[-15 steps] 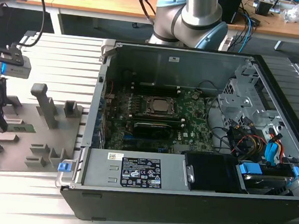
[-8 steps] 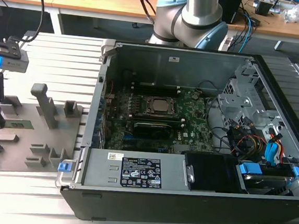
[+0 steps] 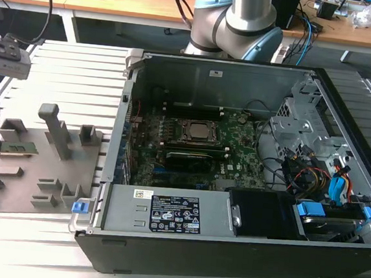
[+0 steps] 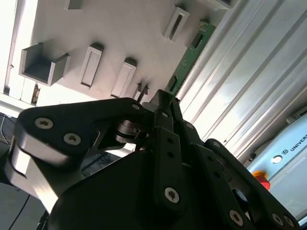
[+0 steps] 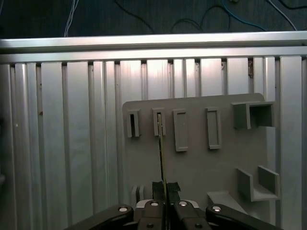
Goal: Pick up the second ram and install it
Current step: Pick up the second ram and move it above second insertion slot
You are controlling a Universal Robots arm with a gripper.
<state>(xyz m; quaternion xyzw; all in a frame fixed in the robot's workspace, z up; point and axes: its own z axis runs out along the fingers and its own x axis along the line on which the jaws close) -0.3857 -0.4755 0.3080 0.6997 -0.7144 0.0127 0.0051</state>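
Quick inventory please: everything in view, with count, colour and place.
memory stick: 1, green, above the holder plate, clamped at one end.
holder plate: 1, grey, on the ribbed table, at the exterior view's left.
computer case: 1, black, open, centre.
motherboard: 1, green, inside the case.
power supply: 1, grey, labelled, inside the case.
cables: several, mixed colours, inside the case.
arm: 1, silver and light blue, behind the case.
end effector: 1, black, shut on the memory stick.
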